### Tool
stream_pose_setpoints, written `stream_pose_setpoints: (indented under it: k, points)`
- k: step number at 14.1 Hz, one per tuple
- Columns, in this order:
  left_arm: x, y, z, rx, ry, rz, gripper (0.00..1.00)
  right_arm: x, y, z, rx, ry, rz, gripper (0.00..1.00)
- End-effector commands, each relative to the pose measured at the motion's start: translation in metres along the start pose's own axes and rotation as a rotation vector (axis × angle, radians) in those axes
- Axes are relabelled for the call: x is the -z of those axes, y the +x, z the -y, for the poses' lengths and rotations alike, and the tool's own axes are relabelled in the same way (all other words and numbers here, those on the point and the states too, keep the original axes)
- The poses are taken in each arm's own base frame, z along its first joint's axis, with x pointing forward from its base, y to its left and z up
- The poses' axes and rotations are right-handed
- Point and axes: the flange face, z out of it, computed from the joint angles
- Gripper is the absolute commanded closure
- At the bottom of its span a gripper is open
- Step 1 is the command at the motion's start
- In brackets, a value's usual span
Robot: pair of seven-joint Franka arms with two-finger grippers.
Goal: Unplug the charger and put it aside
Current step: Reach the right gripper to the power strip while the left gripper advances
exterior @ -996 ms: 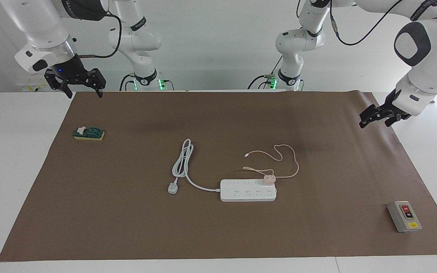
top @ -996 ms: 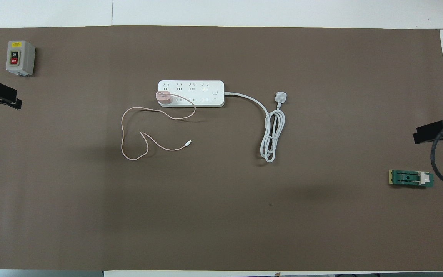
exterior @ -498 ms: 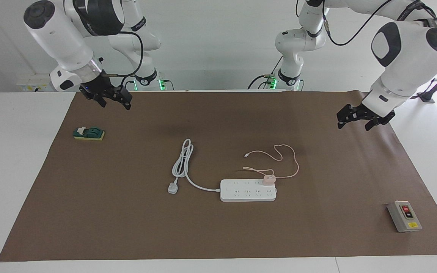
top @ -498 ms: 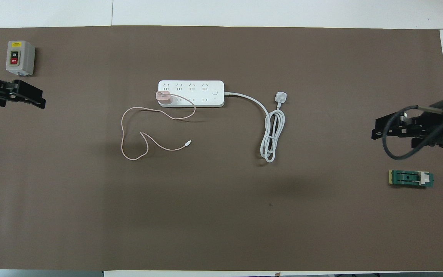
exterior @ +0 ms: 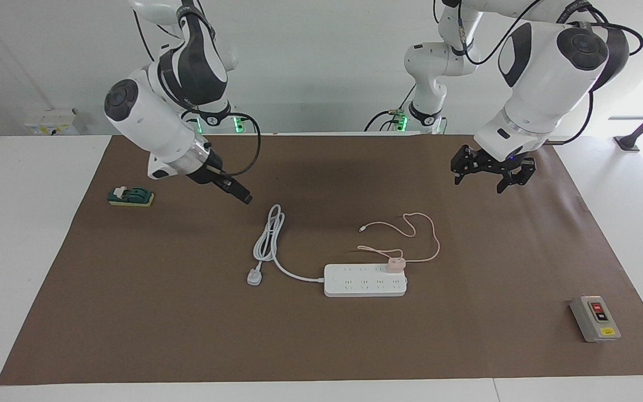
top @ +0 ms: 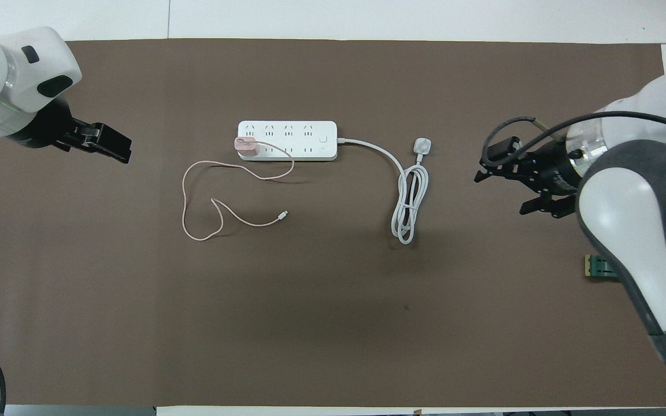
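The charger (exterior: 395,264) sits plugged into the end socket of the power strip (exterior: 365,280) mid-counter. My left gripper (exterior: 489,177) hangs over bare mat, jaws spread; my right gripper (exterior: 239,192) hangs near the white cord (exterior: 268,240), its jaws spread too. I'd pin the strip, then pull the charger straight up.

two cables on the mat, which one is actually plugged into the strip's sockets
The thin pink cable, through the pink charger seated in the power strip. The thick white cord is the strip's own lead; its plug lies loose on the mat.
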Motion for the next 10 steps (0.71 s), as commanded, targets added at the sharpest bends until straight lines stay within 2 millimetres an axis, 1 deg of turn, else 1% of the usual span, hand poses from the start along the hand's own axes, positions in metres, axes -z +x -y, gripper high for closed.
stream_pose_setpoints:
  k: [1, 2, 3, 4, 5, 6, 7, 8, 9, 10]
  points:
    - [0.005, 0.0, 0.006, 0.0, 0.03, -0.019, 0.0, -0.026, -0.005, 0.031, -0.156, 0.062, 0.044, 0.0]
    - [0.002, 0.001, 0.011, 0.006, 0.038, -0.015, 0.0, -0.042, -0.005, 0.045, -0.216, 0.075, 0.083, 0.0]
    - [-0.002, 0.005, 0.007, -0.003, 0.037, -0.015, 0.0, -0.053, 0.001, 0.063, -0.28, 0.093, 0.123, 0.0]
    - [-0.003, 0.007, 0.004, -0.008, 0.036, -0.024, 0.0, -0.065, 0.001, 0.08, -0.325, 0.091, 0.138, 0.0]
    - [-0.01, 0.012, 0.0, -0.016, 0.036, -0.023, 0.0, -0.081, -0.008, 0.098, -0.349, 0.085, 0.143, 0.0]
    - [-0.022, 0.02, -0.012, -0.048, 0.033, -0.024, 0.0, -0.092, -0.006, 0.107, -0.403, 0.115, 0.155, 0.0]
    - [-0.032, 0.028, -0.017, -0.063, 0.03, -0.032, 0.0, -0.106, 0.0, 0.112, -0.466, 0.153, 0.211, 0.0]
    - [-0.042, 0.034, -0.025, -0.081, 0.027, -0.023, 0.0, -0.12, 0.001, 0.119, -0.488, 0.166, 0.25, 0.0]
    - [-0.046, 0.035, -0.031, -0.077, 0.026, -0.017, 0.0, -0.127, -0.001, 0.129, -0.486, 0.179, 0.26, 0.0]
    - [-0.049, 0.036, -0.031, -0.074, 0.026, -0.014, 0.0, -0.135, 0.003, 0.132, -0.503, 0.179, 0.267, 0.0]
